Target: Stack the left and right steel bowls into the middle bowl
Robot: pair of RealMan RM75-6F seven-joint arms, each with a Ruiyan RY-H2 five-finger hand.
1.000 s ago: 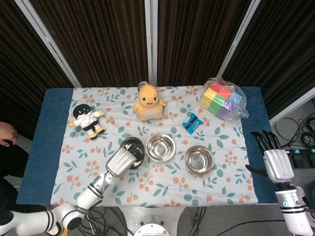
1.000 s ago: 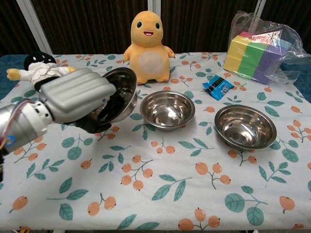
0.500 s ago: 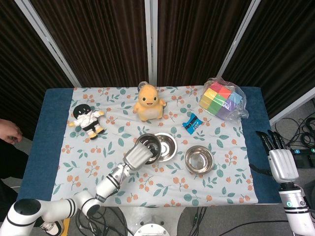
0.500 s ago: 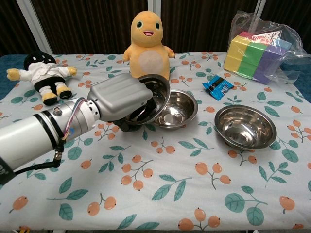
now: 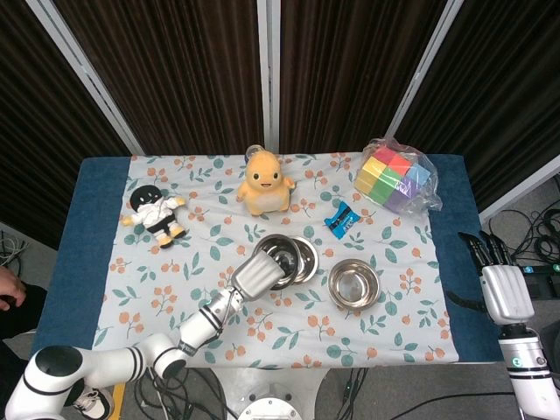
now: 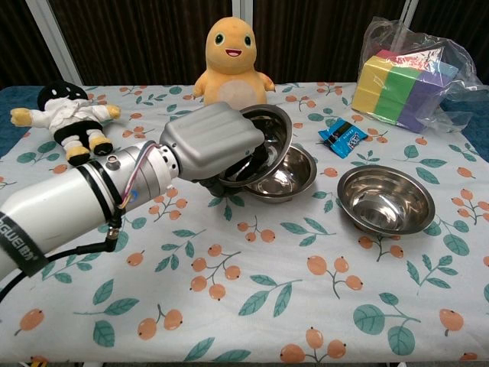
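Note:
My left hand (image 6: 214, 141) (image 5: 256, 274) grips a steel bowl (image 6: 263, 141) (image 5: 277, 250) by its near rim and holds it tilted just above the middle bowl (image 6: 286, 176) (image 5: 304, 258), overlapping its left half. A third steel bowl (image 6: 386, 199) (image 5: 353, 284) sits upright on the cloth to the right. My right hand (image 5: 494, 284) hangs off the table's right edge with its fingers apart and nothing in it.
An orange plush (image 6: 231, 65) stands behind the bowls, and a small doll (image 6: 69, 115) lies at the far left. A blue packet (image 6: 344, 138) and a bagged stack of coloured blocks (image 6: 409, 73) are at the back right. The floral cloth (image 6: 252, 290) covers the table.
My left hand has carried the left bowl rightward, from beside the middle bowl to over it. The right hand has barely moved.

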